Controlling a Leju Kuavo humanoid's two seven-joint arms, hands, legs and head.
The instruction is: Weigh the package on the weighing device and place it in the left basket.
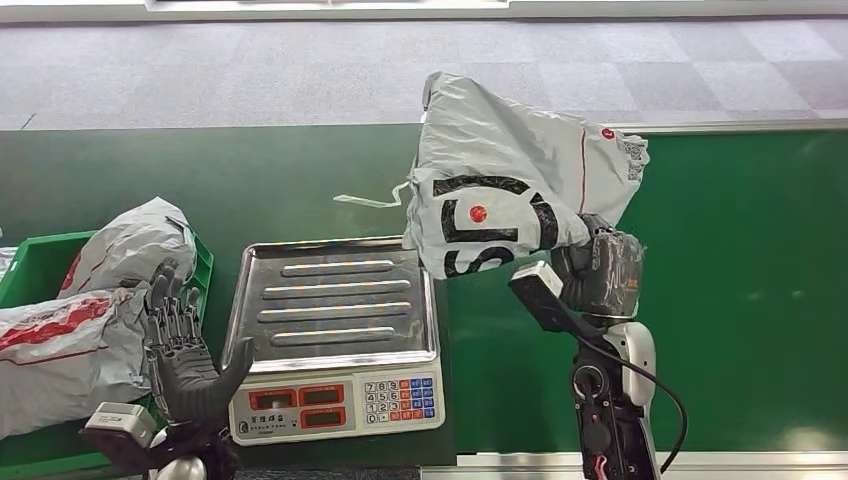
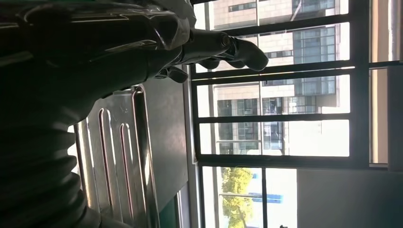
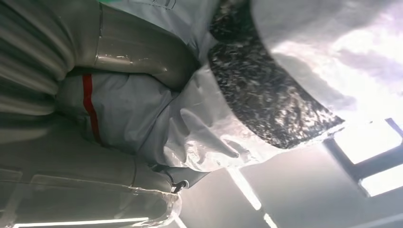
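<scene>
Head view: right hand (image 1: 597,272) grips the grey package (image 1: 510,190) aloft beside the scale (image 1: 335,335); left hand (image 1: 185,355) hovers, fingers spread, holding nothing.

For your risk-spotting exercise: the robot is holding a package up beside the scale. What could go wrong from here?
1. The right hand holds the grey package by one lower corner, so the limp bag may slip.
2. Its bulk hangs past the scale tray edge and may land half off.
3. The green basket already holds packages, so space looks tight.
</scene>
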